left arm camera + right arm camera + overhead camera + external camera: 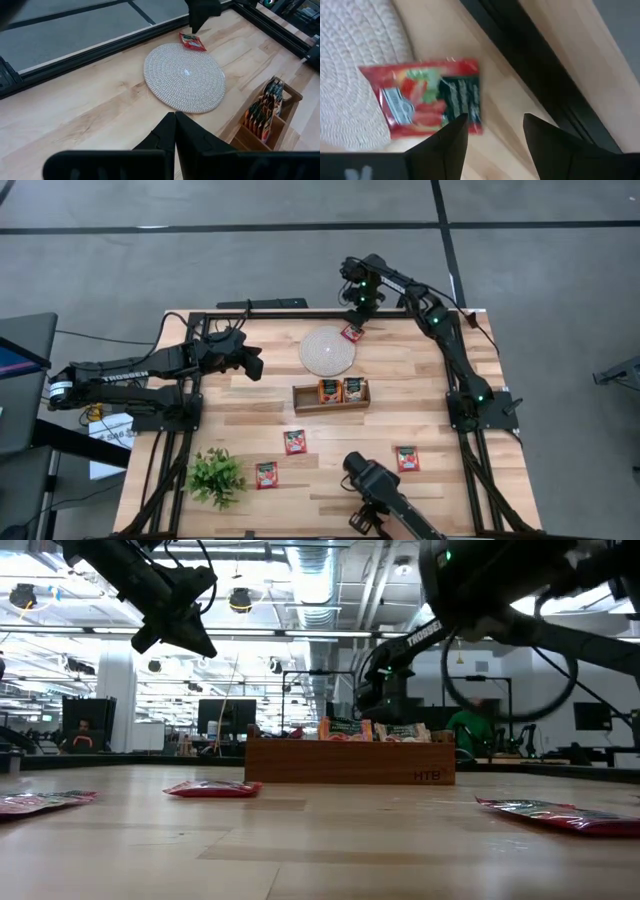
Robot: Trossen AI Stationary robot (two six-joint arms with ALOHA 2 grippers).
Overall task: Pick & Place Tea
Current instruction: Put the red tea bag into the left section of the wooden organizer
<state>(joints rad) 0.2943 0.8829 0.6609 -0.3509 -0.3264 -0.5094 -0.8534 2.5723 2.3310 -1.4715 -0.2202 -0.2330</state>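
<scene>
Hovering spread-jawed, our right gripper (492, 132) sits above a tea sachet (427, 102) at the mat (327, 351) edge; next: descend, pinch. Left jaws are pressed together.

Site: open-plan lab | Your cues: exposed ceiling ducts (320, 580), hanging lamps (240, 600), monitor rows (225, 718), seated person (82, 735), grey concrete floor (200, 260).

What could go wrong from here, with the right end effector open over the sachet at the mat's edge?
The red sachet lies half on the round mat, half on the table, so it could tip or slide off. It sits close to the table's far rail, where it may be hard to regrasp. The right end effector is open just above it and might nudge it when leaving.
</scene>
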